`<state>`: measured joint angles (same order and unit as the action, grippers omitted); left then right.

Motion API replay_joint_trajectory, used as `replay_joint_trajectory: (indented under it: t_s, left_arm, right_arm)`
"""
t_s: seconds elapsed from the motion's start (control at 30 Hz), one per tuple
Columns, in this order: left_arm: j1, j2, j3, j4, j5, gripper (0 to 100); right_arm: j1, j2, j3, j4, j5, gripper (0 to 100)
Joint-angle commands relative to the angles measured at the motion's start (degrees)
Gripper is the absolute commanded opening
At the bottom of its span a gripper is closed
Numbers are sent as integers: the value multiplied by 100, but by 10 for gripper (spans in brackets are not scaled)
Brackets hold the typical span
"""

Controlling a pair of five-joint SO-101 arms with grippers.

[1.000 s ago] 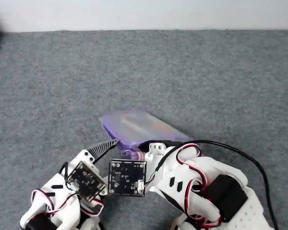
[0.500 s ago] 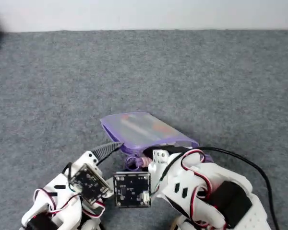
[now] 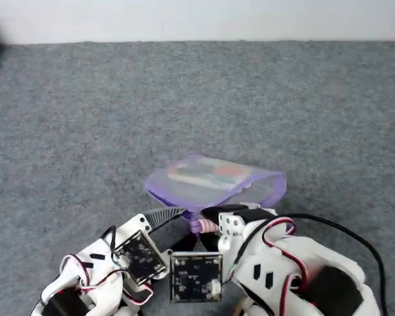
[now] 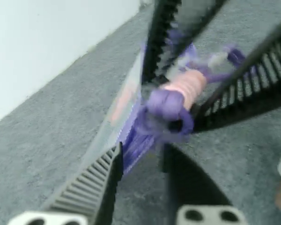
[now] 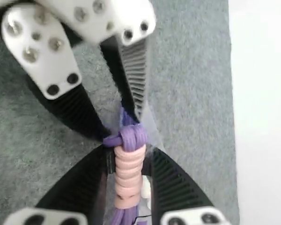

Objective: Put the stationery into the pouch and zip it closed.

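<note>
Jaws on my right gripper [image 5: 129, 161] are squeezing shut on the zip pull [image 5: 128, 180], a pink coiled cord that is ending in a purple knot [image 5: 129, 136]. My left gripper [image 4: 141, 152] is sitting right at the near end of the pouch [image 4: 124, 110], and I cannot tell whether it is pinching the purple fabric or only standing around it. The grey carpeted table [image 3: 85, 112] is stretching back to a white wall [image 3: 197, 20] on the far side. Both my arms are crowding the near edge, the left arm [image 3: 99, 276] at the near left and the right arm [image 3: 296, 263] at the near right, with a black cable [image 3: 342, 227] looping over the right one. Just beyond the two grippers the pouch [image 3: 204, 191] is hanging tilted by its pull near the middle of the table, its long side running left to right. Coloured stationery [image 3: 210, 172] is showing through its translucent purple side. The pull is sticking out from the pouch's near edge, between the two grippers.
</note>
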<state>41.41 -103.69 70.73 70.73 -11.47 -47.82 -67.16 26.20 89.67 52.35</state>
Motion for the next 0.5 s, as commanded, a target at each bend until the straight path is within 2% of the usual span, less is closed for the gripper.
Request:
replay_joint_trajectory:
  t_s: [0.0, 0.23, 0.47]
  left_arm:
    - [70, -35, 13, -79, -44, 11]
    - [18, -35, 4, -79, -26, 14]
    - [-686, -35, -40, -79, -44, 14]
  right_arm:
    - [13, -136, -18, -40, 44, 8]
    - [40, -382, -18, -268, 9, 8]
    - [831, -629, -18, -593, 0, 8]
